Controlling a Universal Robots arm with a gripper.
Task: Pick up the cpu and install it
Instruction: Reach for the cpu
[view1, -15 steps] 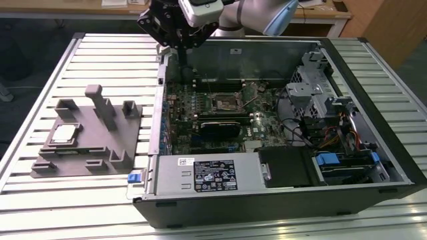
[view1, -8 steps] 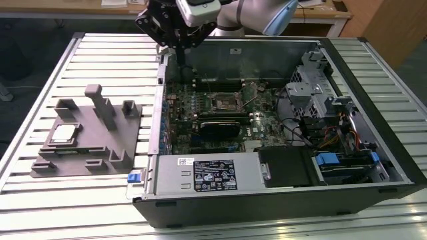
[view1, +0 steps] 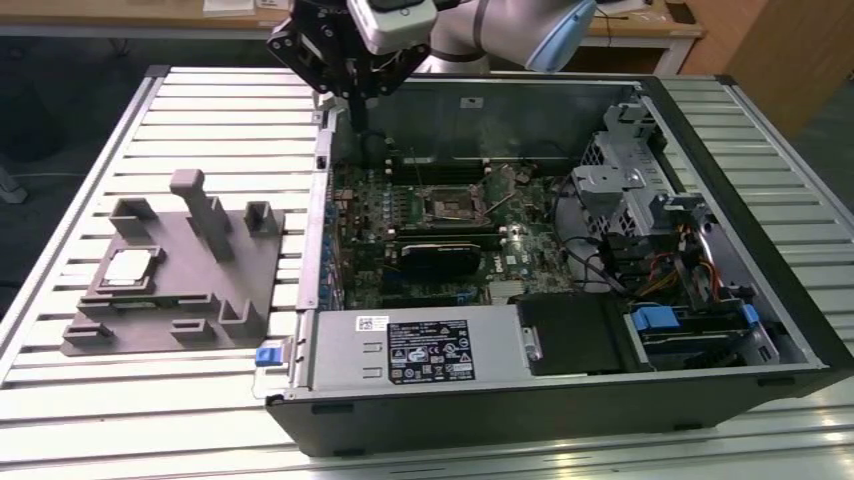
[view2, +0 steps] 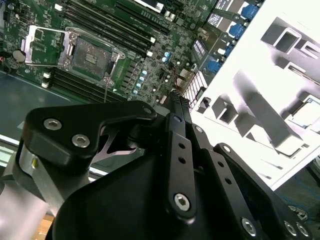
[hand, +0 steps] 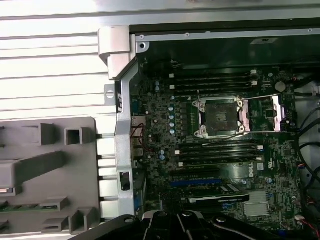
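The claw (view1: 358, 98) hangs above the far corner of the open computer case (view1: 534, 420) on the exterior view's left, fingers pressed together with nothing between them; the motherboard's socket (view1: 447, 205) lies nearer, its cover plate swung open. The cpu (view1: 130, 266) rests on the grey tray (view1: 167, 315), well apart on the exterior view's left, outside the case on the slatted table (view1: 80, 400).
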